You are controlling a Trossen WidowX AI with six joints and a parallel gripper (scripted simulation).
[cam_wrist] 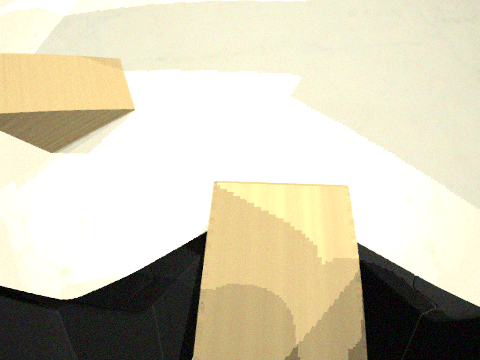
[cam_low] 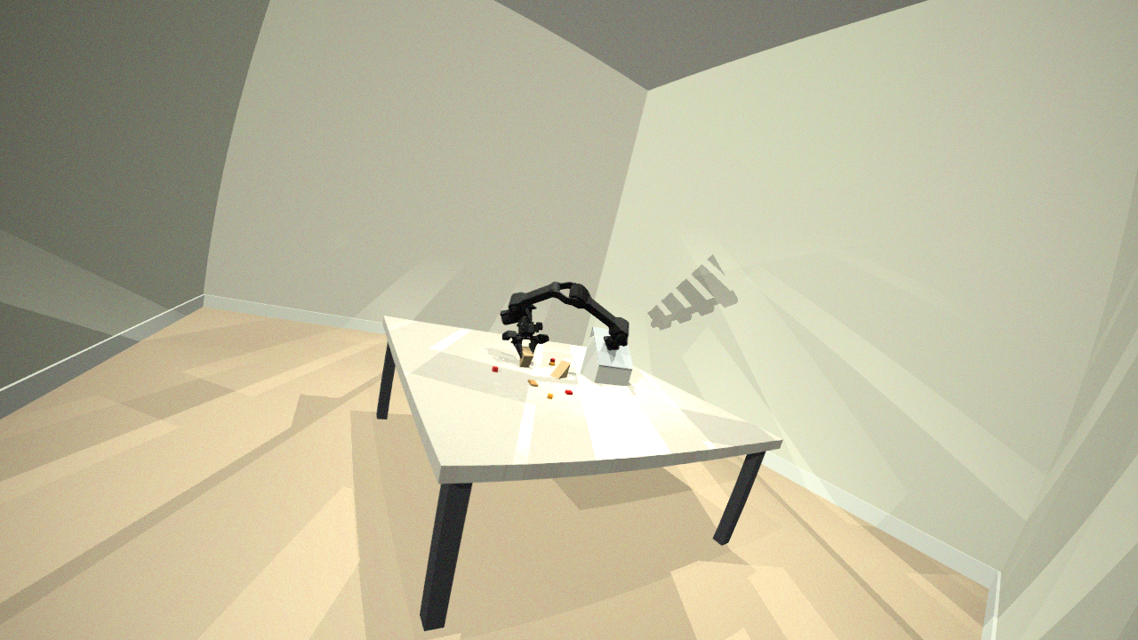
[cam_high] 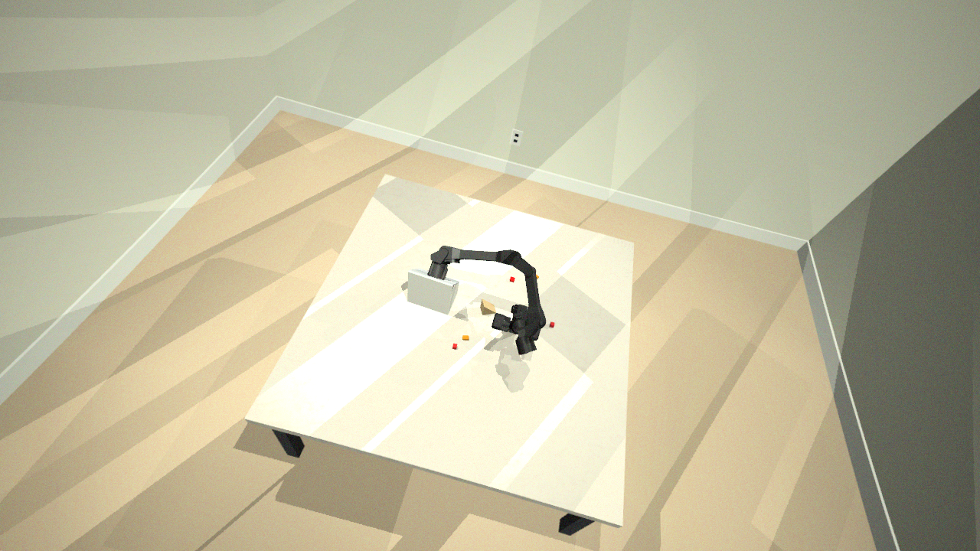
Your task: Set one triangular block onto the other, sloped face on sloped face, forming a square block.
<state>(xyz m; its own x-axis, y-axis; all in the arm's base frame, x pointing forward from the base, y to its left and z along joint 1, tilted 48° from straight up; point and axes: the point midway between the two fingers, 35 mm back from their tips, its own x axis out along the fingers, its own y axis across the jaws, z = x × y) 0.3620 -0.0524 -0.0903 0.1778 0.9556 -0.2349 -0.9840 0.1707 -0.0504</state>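
Note:
My gripper (cam_low: 526,348) (cam_wrist: 276,246) is shut on one wooden triangular block (cam_low: 526,359) (cam_wrist: 280,240), with a black finger on each side. The wrist view shows a long, partly shaded face of it; its lower part is out of frame. Its height over the table is hard to tell. In the top view the arm and hand hide it. The other triangular block (cam_high: 487,307) (cam_low: 561,369) (cam_wrist: 65,82) lies on the table, apart from the held one, between the hand and the arm's base. In the wrist view it is at the upper left, showing a light face and a dark triangular end.
A grey box (cam_high: 430,291) (cam_low: 613,373) stands by the arm's base. Small pieces lie around the blocks: red ones (cam_high: 511,279) (cam_low: 494,368), another red (cam_high: 455,346), an orange one (cam_high: 465,337) beside it, and a tan piece (cam_low: 532,382). The table (cam_high: 411,411) (cam_low: 477,445) carries everything.

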